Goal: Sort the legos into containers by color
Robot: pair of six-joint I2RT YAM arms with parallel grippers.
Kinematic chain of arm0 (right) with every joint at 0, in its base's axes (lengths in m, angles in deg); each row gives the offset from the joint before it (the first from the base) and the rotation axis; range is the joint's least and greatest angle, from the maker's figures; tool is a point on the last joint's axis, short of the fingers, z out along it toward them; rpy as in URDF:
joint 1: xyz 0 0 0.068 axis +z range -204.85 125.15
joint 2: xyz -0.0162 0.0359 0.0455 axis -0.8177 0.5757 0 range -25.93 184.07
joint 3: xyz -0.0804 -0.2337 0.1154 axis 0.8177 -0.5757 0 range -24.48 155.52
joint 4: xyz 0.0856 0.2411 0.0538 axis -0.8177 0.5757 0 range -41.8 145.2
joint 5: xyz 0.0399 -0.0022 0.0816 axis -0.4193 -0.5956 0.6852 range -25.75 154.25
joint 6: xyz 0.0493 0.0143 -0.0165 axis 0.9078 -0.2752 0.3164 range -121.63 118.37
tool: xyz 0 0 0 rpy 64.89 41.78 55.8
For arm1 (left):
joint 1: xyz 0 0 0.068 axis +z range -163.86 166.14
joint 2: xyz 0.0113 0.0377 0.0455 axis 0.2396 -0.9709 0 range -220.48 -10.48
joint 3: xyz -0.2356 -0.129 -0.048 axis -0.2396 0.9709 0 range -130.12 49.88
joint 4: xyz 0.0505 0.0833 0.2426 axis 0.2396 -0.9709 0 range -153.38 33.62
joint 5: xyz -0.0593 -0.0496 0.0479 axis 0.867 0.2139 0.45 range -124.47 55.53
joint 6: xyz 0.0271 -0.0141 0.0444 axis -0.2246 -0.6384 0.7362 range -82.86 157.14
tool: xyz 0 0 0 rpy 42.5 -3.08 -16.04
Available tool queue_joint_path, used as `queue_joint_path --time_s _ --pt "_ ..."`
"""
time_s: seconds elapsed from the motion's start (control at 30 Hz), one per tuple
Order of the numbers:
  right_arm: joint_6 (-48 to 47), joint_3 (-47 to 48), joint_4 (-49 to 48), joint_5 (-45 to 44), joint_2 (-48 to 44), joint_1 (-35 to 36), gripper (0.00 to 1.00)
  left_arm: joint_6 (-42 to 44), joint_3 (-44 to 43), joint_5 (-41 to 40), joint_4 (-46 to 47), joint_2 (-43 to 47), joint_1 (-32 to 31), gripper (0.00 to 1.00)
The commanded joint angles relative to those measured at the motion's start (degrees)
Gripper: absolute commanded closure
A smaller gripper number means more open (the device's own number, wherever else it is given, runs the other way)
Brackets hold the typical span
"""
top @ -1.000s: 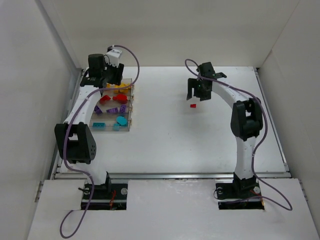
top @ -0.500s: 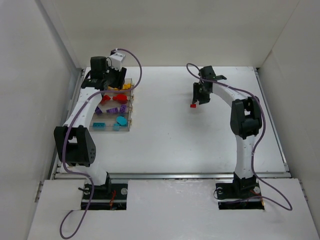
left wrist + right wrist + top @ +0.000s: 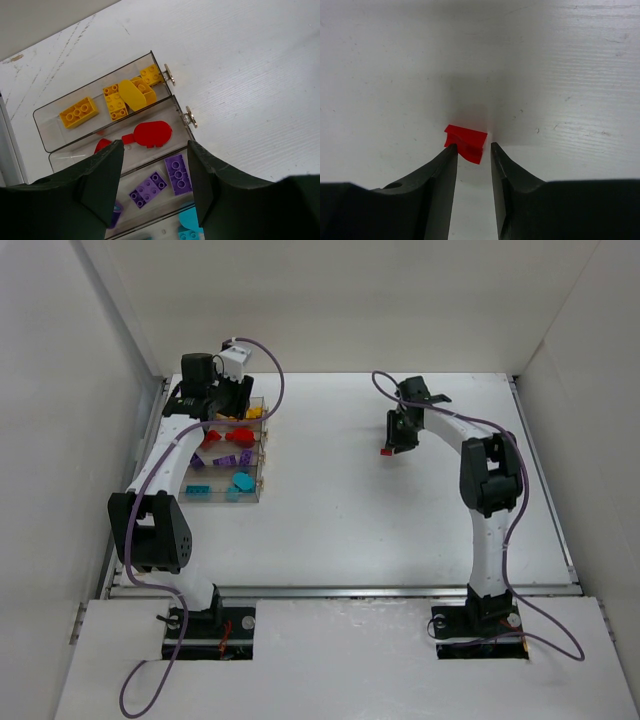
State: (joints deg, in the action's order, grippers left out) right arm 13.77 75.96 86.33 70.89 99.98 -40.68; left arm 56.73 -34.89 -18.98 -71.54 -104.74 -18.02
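Two arms are bolted at the near edge of a white table (image 3: 330,530), which is enclosed by pale walls.

The left arm (image 3: 165,458) is folded back at the elbow near the left wall. From there its forearm is extended forward and away to the far-left corner, where the wrist is pitched down over the containers (image 3: 265,470). The right arm (image 3: 487,535) is raised almost straight from its base. It is bent at the elbow, and the forearm is reached leftward and away, with the wrist turned down toward the table's far middle.

The containers are set as a row of four clear bins at the far left of the table. Yellow bricks (image 3: 80,111) are held in the farthest bin, red pieces (image 3: 150,134) in the next, then purple bricks (image 3: 175,172) and cyan pieces (image 3: 189,222).

The left gripper (image 3: 155,145) is held above the bins. Its fingers are spread partway, and nothing is gripped between them.

The right gripper (image 3: 472,146) is lowered to the table. Its fingers are drawn close together, and their tips are closing around a single red brick (image 3: 466,141), not yet gripped. That brick is located on the bare surface, well apart from the containers.
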Motion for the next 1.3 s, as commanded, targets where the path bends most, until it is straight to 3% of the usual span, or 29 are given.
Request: queue_joint_path --time_s 0.0,0.17,0.53,0.73,1.07,1.27 --pt "0.77 1.60 -2.18 1.71 1.27 -0.55 0.62 -0.43 -0.22 0.77 0.39 2.06 -0.32 0.50" --pt "0.77 2.12 -2.18 1.72 1.80 -0.55 0.64 -0.43 -0.22 0.77 0.39 2.06 -0.32 0.50" --pt "-0.36 2.13 -2.79 4.26 2.41 -1.61 0.77 -0.43 -0.75 1.30 0.39 2.06 -0.32 0.51" --pt "-1.51 0.28 -5.52 6.71 -2.32 -1.61 0.81 2.02 -1.27 3.84 -1.54 2.06 -0.85 0.52" --pt "-2.65 -0.34 -6.66 11.63 -4.09 -1.61 0.87 12.74 -0.22 10.43 -6.89 2.06 -6.20 0.52" --pt "-3.18 -3.41 -9.56 13.14 -7.60 -1.61 0.88 32.24 1.27 17.82 -18.32 2.06 -10.33 0.52"
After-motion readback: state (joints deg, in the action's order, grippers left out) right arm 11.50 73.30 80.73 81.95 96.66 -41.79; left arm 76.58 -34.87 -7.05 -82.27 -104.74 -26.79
